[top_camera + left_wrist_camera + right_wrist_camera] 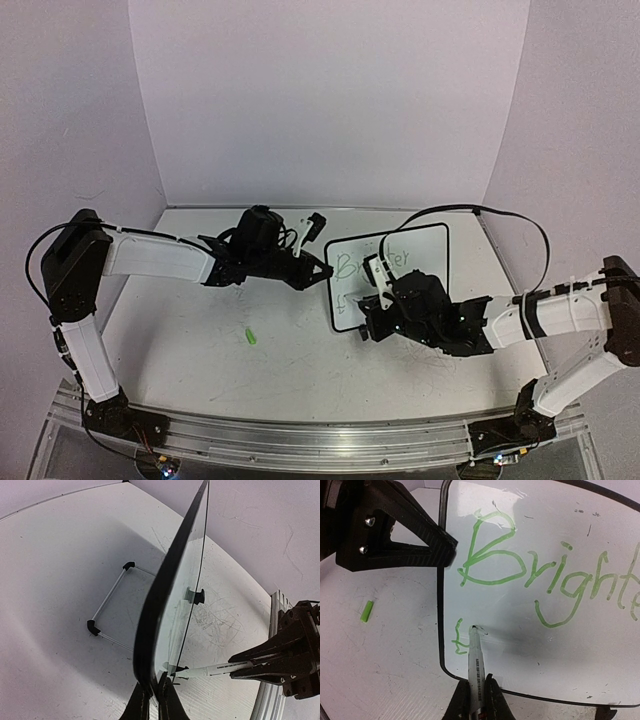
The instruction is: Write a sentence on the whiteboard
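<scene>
Scuffed white table [180,350] bears 1 green piece [247,336].

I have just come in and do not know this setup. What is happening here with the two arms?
The left fingers are shut on the left edge of the whiteboard, steadying it. The right fingers grip a marker, its tip on the board at the start of a second line. The green sentence reads "Brighter", with one small letter below. A small green piece lies on the table beside the board.
</scene>
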### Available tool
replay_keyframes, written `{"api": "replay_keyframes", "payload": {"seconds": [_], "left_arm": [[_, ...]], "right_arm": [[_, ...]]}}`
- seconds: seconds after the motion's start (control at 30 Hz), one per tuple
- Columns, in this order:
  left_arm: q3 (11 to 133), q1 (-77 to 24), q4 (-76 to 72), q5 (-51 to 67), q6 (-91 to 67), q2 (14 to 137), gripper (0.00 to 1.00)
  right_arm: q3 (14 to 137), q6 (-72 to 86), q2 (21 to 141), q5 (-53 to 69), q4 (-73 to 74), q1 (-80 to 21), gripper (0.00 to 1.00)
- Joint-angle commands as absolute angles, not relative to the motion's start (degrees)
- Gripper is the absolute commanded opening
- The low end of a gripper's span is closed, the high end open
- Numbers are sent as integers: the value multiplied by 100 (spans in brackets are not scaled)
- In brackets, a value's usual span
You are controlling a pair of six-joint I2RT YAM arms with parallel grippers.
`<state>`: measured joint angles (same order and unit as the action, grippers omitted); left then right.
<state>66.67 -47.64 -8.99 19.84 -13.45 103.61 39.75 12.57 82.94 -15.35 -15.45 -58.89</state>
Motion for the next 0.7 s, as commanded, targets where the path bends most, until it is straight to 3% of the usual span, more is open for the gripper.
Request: {"api": "replay_keyframes", "payload": {"seconds": [0.0, 0.67], "left_arm": [[6900, -4719, -849, 1647, -1117, 10353, 0], [6911, -4720, -848, 1661, -1125, 10362, 0]], "right_arm": [[4003, 1465, 8264, -1647, -1583, -5886, 0], [3696, 1818, 8417, -1568, -1553, -6104, 0]]}}
